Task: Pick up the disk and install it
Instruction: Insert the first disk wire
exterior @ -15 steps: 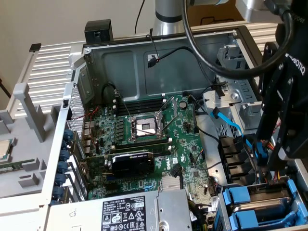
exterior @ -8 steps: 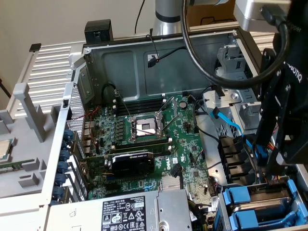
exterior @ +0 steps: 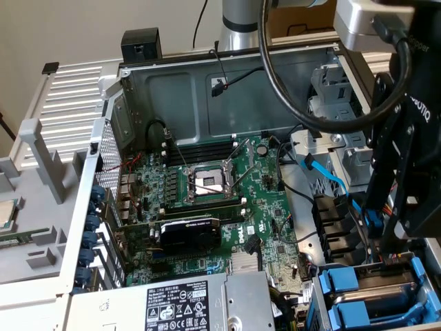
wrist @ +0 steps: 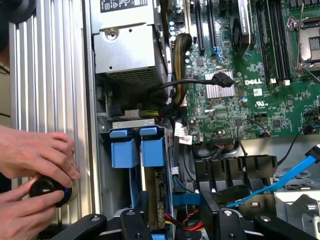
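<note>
The disk (wrist: 159, 192) stands on edge in the drive bay at the case's corner, with its green board side and blue rails showing. My gripper (wrist: 175, 209) hangs straight over it. The black fingers (wrist: 141, 216) are set wide, one on each side of the disk and its blue rail, and do not clamp it. In the exterior view the gripper (exterior: 394, 238) reaches down at the exterior view's right, with a blue piece of the case (exterior: 372, 222) at its nearer finger. Blue carrier tabs (wrist: 124, 151) sit just past the disk.
The open case holds a green Dell motherboard (exterior: 227, 200) and a grey power supply (wrist: 127, 50). A blue SATA cable (wrist: 280, 180) and black cables run close to the bay. A person's hands (wrist: 35, 160) hold a black knob on the ribbed panel beside the case.
</note>
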Controlling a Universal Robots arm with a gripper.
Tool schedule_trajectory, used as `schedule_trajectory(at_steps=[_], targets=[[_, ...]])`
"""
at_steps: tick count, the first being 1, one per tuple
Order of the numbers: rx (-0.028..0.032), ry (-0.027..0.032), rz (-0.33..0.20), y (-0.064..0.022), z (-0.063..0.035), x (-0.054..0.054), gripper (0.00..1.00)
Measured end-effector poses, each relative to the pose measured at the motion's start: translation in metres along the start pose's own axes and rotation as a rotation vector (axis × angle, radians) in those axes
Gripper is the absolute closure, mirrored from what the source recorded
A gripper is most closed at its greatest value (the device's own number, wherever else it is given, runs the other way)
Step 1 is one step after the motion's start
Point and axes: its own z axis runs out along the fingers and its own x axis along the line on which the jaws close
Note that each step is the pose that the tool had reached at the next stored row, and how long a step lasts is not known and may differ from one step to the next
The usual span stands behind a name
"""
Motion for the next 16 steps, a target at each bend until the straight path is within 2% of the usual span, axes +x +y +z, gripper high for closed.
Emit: schedule_trajectory(at_steps=[5, 7, 11, 13, 16], targets=[[0.0000, -0.0003, 0.000, -0.0001, 0.0001, -0.0007, 0.49], [0.0000, -0.0002, 0.000, 0.0000, 0.0001, -0.0010, 0.62], [0.0000, -0.0003, 0.000, 0.0000, 0.0003, -0.0013, 0.62], [0.0007, -0.0032, 0.000, 0.0001, 0.0009, -0.0014, 0.62], [0.0061, -0.0134, 0.000, 0.0004, 0.0019, -0.0015, 0.62]])
